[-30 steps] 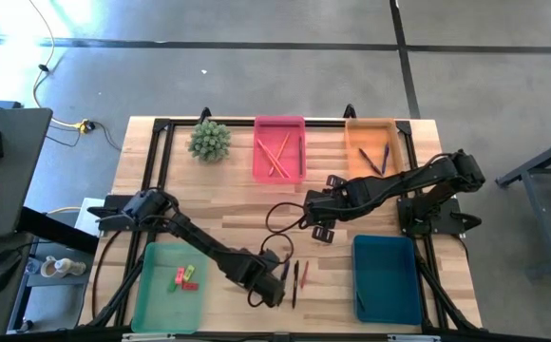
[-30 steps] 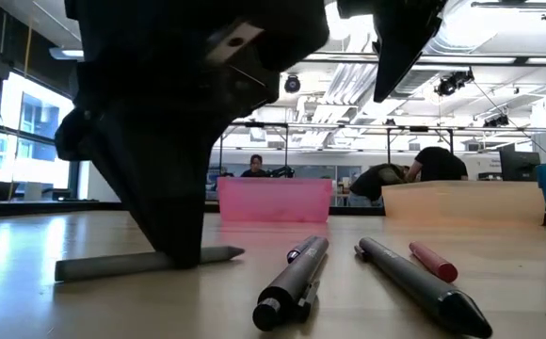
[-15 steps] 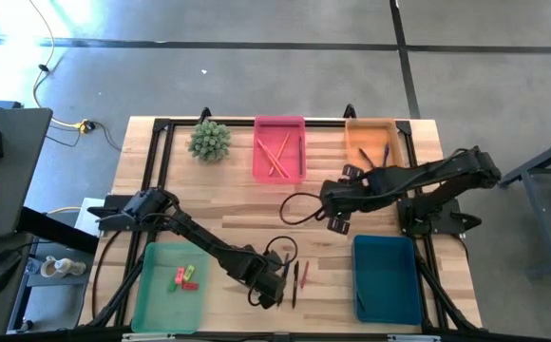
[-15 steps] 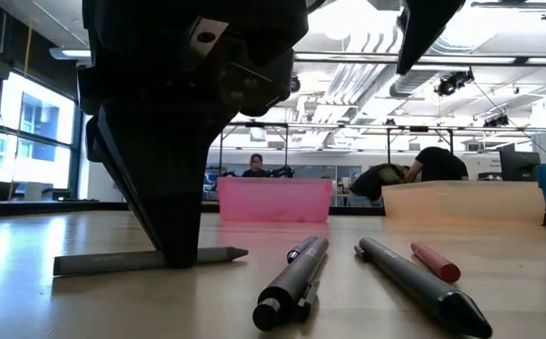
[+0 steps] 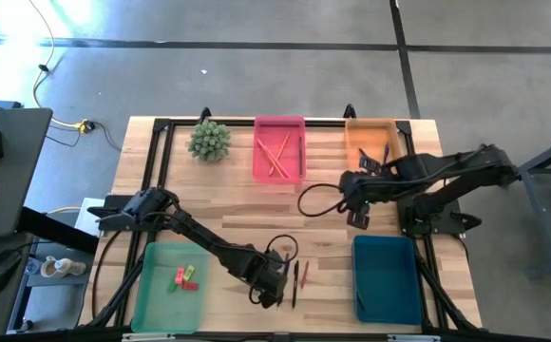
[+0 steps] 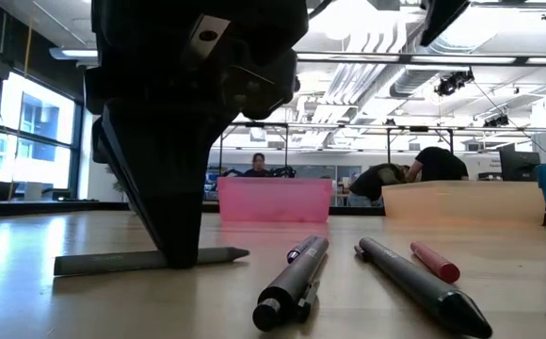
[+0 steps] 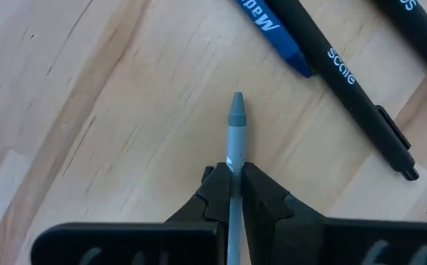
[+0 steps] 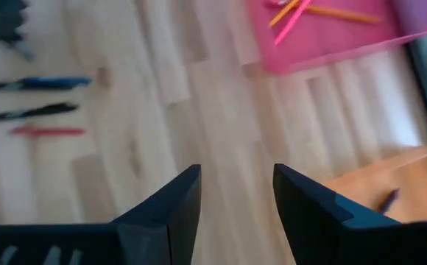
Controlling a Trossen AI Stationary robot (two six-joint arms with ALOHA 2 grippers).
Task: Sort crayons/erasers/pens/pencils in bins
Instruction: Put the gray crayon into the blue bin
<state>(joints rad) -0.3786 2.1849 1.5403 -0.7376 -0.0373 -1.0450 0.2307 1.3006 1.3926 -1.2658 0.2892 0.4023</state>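
A grey crayon [image 6: 113,262] lies flat on the wood near the table's front edge, and my left gripper [image 7: 234,193] is shut on it, standing over it [image 5: 274,285]. Just right of it lie two dark pens [image 6: 297,276] [image 6: 414,282] and a red crayon [image 6: 433,261]. My right gripper [image 8: 235,193] hangs open and holds nothing, high over the table [image 5: 356,204] in front of the orange bin [image 5: 370,141]. Orange pencils [image 5: 275,154] lie in the pink bin [image 5: 278,125]. Small erasers [image 5: 184,277] sit in the green bin [image 5: 161,299]. The teal bin [image 5: 387,277] stands front right. My left gripper pinches the grey crayon's shaft [image 7: 235,151] between its two fingers, somewhat nearer the pointed end [image 7: 236,103] than the blunt one. The fingers [image 6: 174,226] come from above, pointing down, one on each long side. The crayon lies flat on the table.
A small green plant [image 5: 209,140] stands at the far left. Dark pens [image 5: 375,157] lie in the orange bin. Black cables [image 5: 318,199] trail from both arms over the table's middle. Bare wood lies between the bins. People sit in the room beyond.
My right gripper has risen and drawn back from the table's middle toward its right edge, ending in front of the orange bin, still open. My left gripper has stayed over the grey crayon and rolled a little about its own axis; the crayon remains on the table.
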